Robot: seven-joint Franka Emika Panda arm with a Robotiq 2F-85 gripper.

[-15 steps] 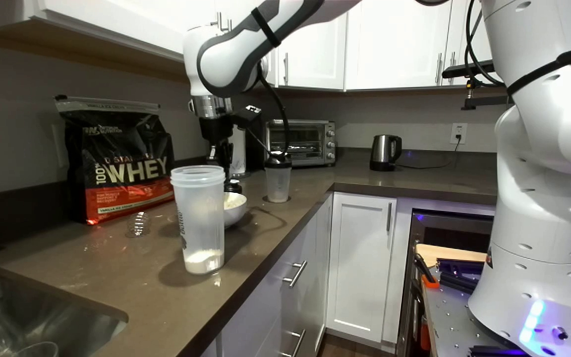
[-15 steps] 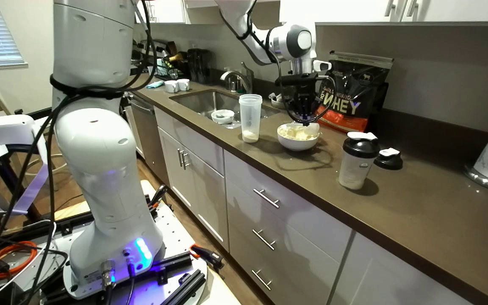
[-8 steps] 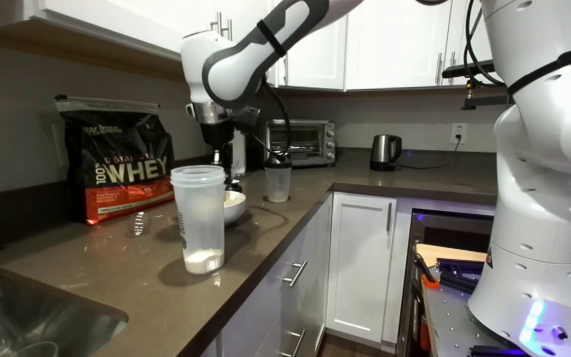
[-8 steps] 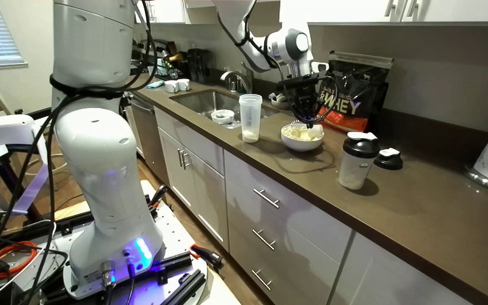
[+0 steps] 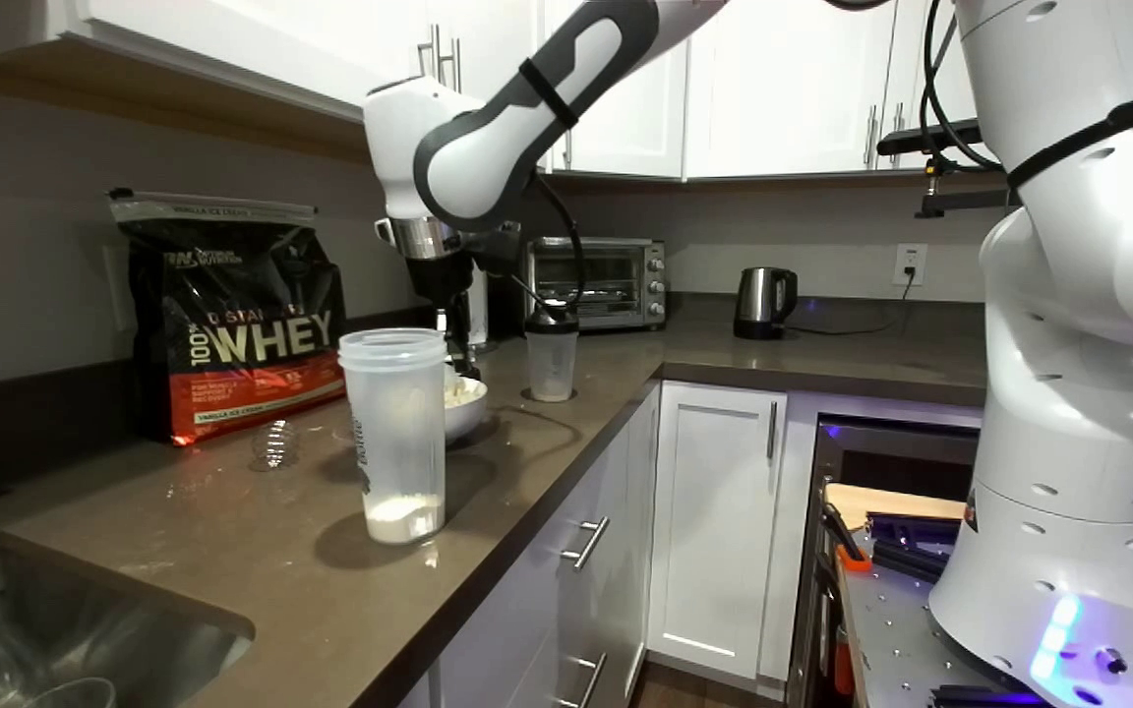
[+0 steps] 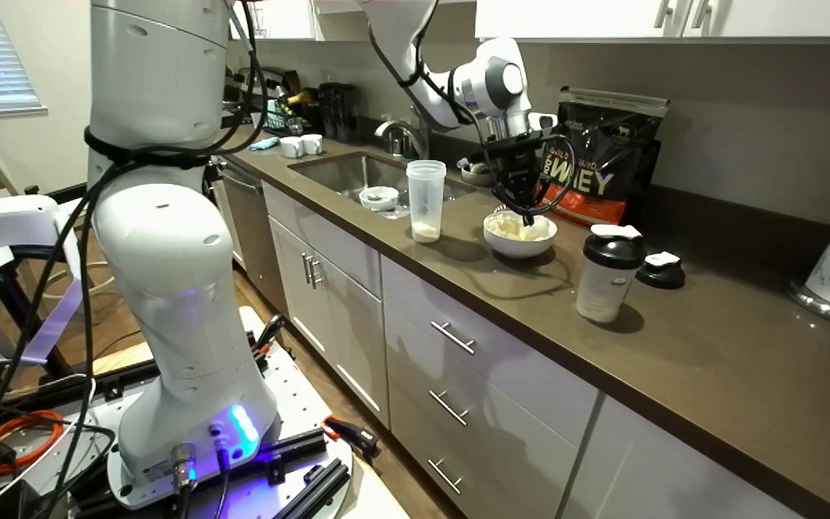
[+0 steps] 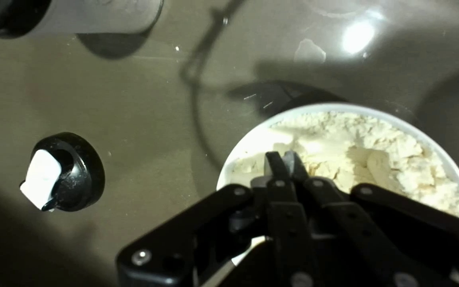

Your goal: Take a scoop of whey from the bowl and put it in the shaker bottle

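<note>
Your robot arm [image 5: 473, 177] has come down lower than it was a second ago, near the big black bag [image 6: 602, 155]. You can see the tall shaker bottle [image 5: 394, 423] standing up with a little pale powder [image 5: 404, 517] at its bottom, and the white bowl [image 6: 519, 248], which has slid a bit away from it, holding lots of lumpy whey [image 7: 373, 129]. Your gripper [image 7: 286, 161] is pinched almost all the way together on the small scoop [image 6: 541, 226], down in that bowl.
</note>
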